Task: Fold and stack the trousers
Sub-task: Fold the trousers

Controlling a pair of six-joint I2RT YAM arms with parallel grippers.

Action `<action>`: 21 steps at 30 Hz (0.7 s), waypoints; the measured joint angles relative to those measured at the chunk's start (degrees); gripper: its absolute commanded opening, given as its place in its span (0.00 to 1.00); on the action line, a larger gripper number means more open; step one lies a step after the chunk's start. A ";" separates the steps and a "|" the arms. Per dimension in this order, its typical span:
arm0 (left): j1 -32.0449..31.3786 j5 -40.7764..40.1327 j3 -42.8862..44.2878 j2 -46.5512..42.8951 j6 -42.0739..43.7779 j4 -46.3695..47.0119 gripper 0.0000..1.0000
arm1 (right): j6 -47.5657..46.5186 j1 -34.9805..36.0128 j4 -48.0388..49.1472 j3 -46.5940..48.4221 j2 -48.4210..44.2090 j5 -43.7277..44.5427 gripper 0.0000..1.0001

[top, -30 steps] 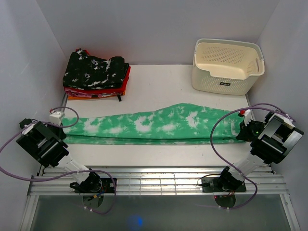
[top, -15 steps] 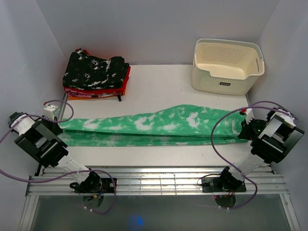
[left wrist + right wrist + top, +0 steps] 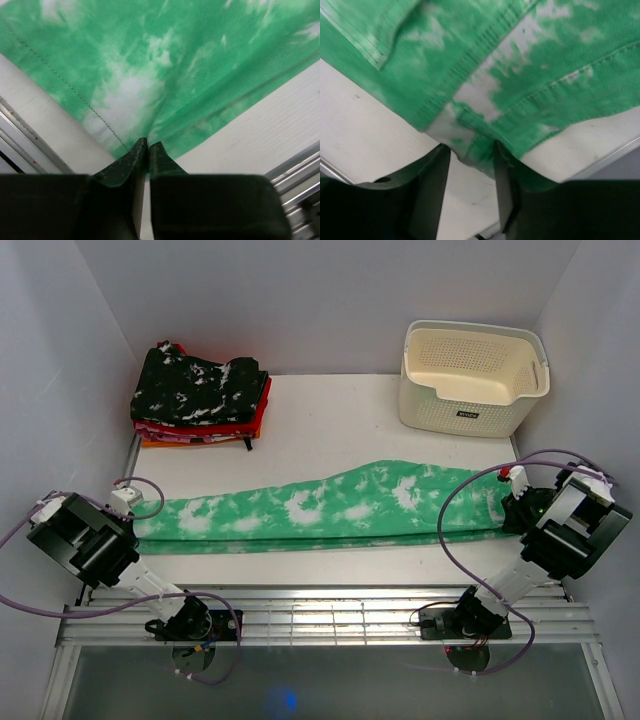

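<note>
The green tie-dye trousers (image 3: 330,505) lie stretched in a long band across the table, left to right. My left gripper (image 3: 128,520) is at their left end; in the left wrist view the gripper (image 3: 146,145) is shut on the edge of the cloth (image 3: 165,60), and wrinkles fan out from the pinch. My right gripper (image 3: 512,508) is at the right end. In the right wrist view the gripper (image 3: 470,165) has its jaws parted, and the waistband corner (image 3: 470,140) lies loose between them on the table.
A cream basket (image 3: 460,405) stands at the back right. A stack of folded clothes (image 3: 200,390), black speckled on top of red and orange, sits at the back left. A metal rail (image 3: 330,615) runs along the near edge. Grey walls close in both sides.
The trousers still lie on the table. My left gripper has moved toward the near edge with the leg end. The right gripper has hardly moved.
</note>
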 measured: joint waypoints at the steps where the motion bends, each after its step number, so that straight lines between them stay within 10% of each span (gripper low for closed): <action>1: 0.00 -1.11 -0.22 0.98 0.55 0.61 0.34 | -0.42 0.04 0.68 0.00 -0.02 1.60 0.56; 4: 0.66 -1.81 -0.33 1.40 3.69 0.31 0.83 | -0.90 -0.22 1.55 0.98 -0.02 4.42 0.68; 7: 2.25 -0.66 0.44 -1.84 8.98 -2.99 0.98 | -0.50 -0.22 -0.48 6.38 0.02 5.03 0.84; 14: 1.99 6.71 3.52 -15.32 15.02 -11.52 0.91 | 2.95 6.91 -4.52 13.90 -7.87 0.02 0.71; 21: -9.53 10.71 -7.10 -20.13 0.76 -11.82 0.60 | 21.29 43.74 4.15 2.97 -21.33 -2.16 0.52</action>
